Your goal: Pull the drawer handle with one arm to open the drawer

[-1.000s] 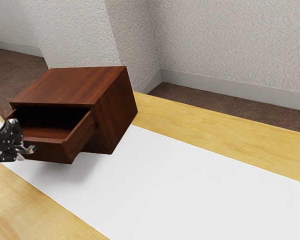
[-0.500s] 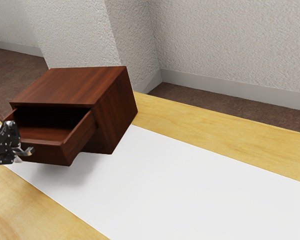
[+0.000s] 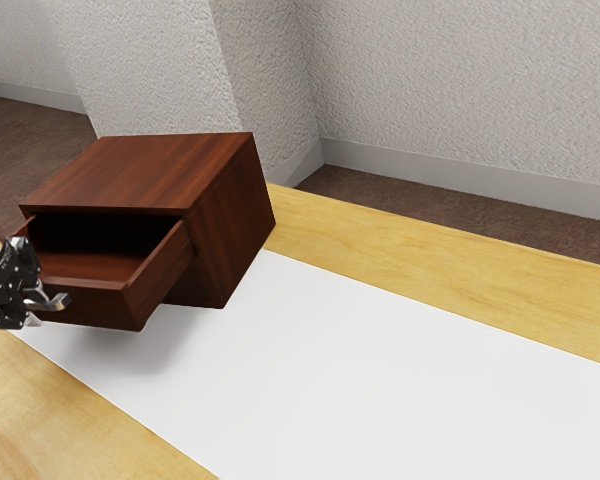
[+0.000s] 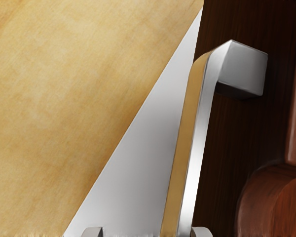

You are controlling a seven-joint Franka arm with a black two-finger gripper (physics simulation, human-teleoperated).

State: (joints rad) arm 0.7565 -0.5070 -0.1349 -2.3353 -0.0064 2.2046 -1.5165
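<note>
The pincer sits low at the exterior view's left edge, its black body flecked with white and its fingers pointing toward the exterior view's right. In the wrist view its two grey fingertips stand apart, with a clear gap between them

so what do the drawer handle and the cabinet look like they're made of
Handle: looks like polished metal, chrome-like. Its bar mirrors the tan tabletop and carries bright highlights.
Cabinet: dark reddish-brown wood with grain streaks and a soft sheen. It may be solid or veneer; the look leaves that open.
</note>
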